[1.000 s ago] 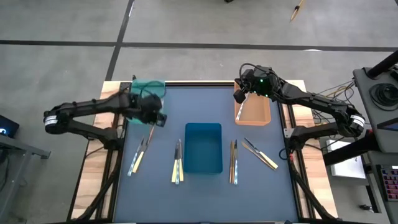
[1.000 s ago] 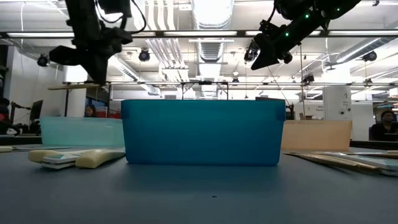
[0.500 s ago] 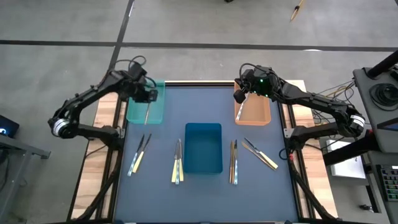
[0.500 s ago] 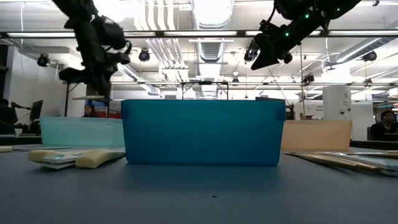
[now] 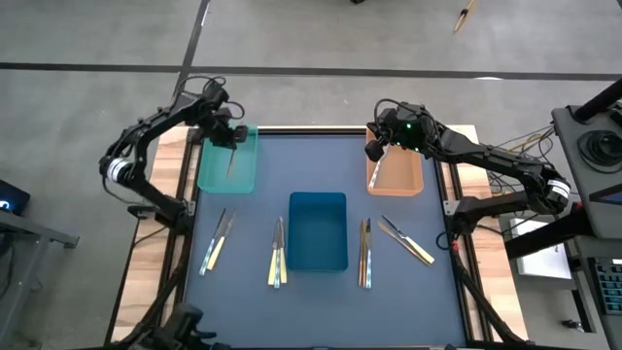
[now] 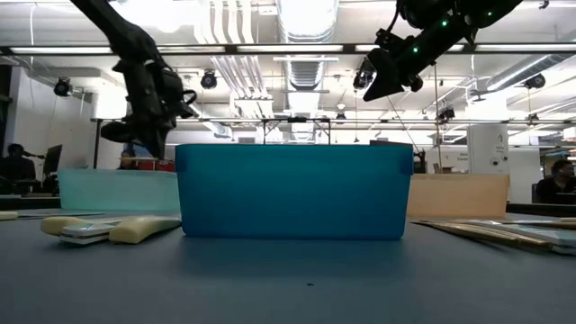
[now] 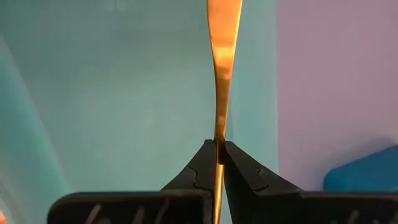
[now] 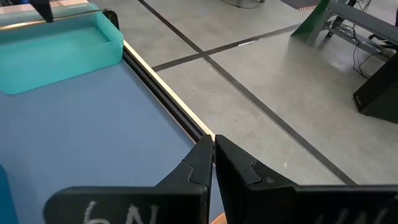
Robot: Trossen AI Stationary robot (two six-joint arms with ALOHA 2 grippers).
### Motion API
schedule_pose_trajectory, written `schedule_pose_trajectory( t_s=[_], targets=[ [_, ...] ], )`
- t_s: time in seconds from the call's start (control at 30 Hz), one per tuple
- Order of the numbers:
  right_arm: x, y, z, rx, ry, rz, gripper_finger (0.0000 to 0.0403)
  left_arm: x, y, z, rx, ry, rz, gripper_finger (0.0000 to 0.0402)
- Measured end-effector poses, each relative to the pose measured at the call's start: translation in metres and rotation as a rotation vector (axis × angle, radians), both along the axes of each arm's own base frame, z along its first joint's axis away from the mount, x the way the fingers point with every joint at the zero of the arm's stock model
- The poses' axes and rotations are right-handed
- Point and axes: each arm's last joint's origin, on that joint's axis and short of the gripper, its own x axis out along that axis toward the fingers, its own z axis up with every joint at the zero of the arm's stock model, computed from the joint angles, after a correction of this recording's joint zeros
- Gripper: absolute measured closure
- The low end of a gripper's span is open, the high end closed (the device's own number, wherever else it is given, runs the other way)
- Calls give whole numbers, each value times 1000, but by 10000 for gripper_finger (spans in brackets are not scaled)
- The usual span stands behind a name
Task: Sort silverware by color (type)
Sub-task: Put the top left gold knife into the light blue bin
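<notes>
Left pincer [image 5: 231, 142] has carried a gold-handled utensil [image 7: 221, 74] from mid-counter to above the teal tray [image 5: 214, 175], still pinching it; release pending. Right pincer [image 5: 373, 149] pressed together, idle over the orange tray [image 5: 398, 181].

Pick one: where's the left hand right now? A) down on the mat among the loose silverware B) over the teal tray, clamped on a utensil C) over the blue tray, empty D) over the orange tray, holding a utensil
B: in the high view the left hand sits over the teal tray, and its wrist view shows the fingers shut on a slim gold-tan utensil.
</notes>
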Motion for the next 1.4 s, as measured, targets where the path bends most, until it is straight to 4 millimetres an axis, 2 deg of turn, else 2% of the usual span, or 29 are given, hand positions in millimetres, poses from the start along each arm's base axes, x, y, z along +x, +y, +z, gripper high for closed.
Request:
schedule_pose_trajectory(
  t_s=[0.13,0.27,0.43,0.57,0.7,1.4],
  targets=[
    [0,0,-1,1,9,2,394,6,12,-2,-12,8,-10,401],
    [-1,1,-3,15,32,2,394,8,14,-5,-19,10,-5,401],
    [-2,1,-5,38,45,-4,394,8,4,-6,14,-22,53,401],
    [-2,2,-7,49,43,-10,394,5,-8,-14,0,-25,86,401],
    [-3,2,-9,61,43,-15,394,3,-12,-21,3,-33,106,401],
    [-2,2,-9,45,44,-8,394,6,-10,-25,11,-46,100,401]
  ],
)
